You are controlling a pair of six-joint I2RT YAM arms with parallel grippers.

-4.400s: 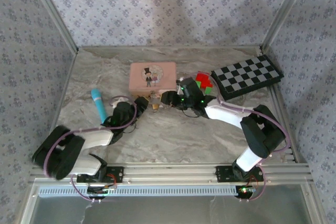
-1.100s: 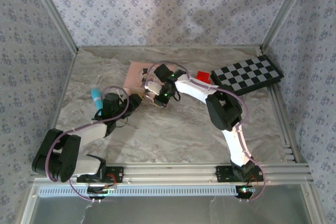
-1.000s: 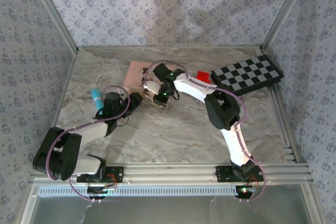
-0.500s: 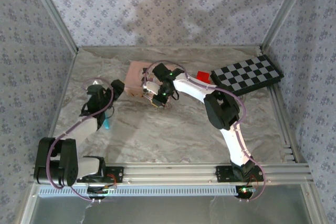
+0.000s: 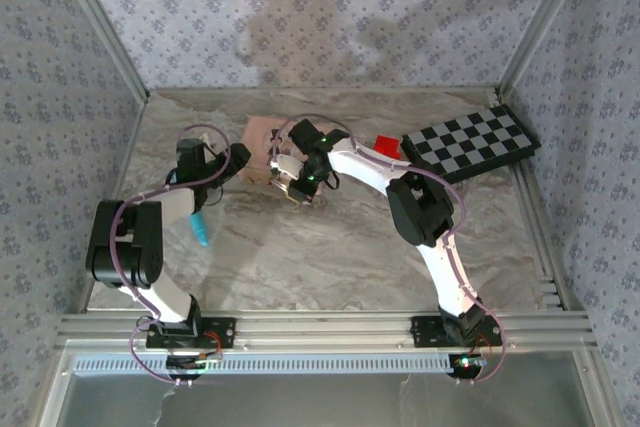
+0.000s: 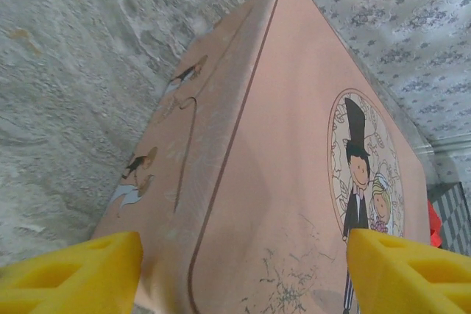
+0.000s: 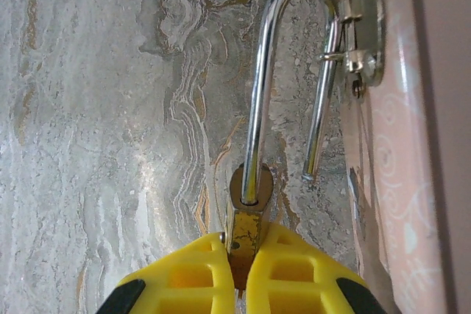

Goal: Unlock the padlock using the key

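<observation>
- Since half a second ago, the left arm has folded back and swung in, so the left end effector point(image 5: 239, 158) now sits at the left side of the pink box point(image 5: 258, 135). The right arm has barely shifted.
- Top view: the right end effector point(image 5: 296, 186) reaches to the near edge of the pink box, low over the marbled counter point(image 5: 330, 247). A checkered board point(image 5: 470, 144) lies well to the right of the box. A blue handled tool point(image 5: 200, 227) lies near and to the left of it.
- Left wrist view: the yellow fingers point(image 6: 73, 270) stand wide apart and grip nothing, framing one rounded corner of the box. The lid is smooth matte pink with a printed bride and groom and fine scuffs.
- Right wrist view: the fingers are clamped on the padlock point(image 7: 244, 232), a small brass body seen edge-on just off the box's front wall.
- Its polished steel shackle point(image 7: 259, 93) is a slim U. One leg enters the body and the other ends free in the air.
- The bend is hooked through the metal hasp point(image 7: 364, 27) on the box.
- Judgement: the lock looks already sprung, so the unlocking is about done. The keyway is hidden between the fingers.
- The next move likely calls for a small, steady swivel to slip the slick shackle out of the hasp, with the left end effector bracing the light box.
</observation>
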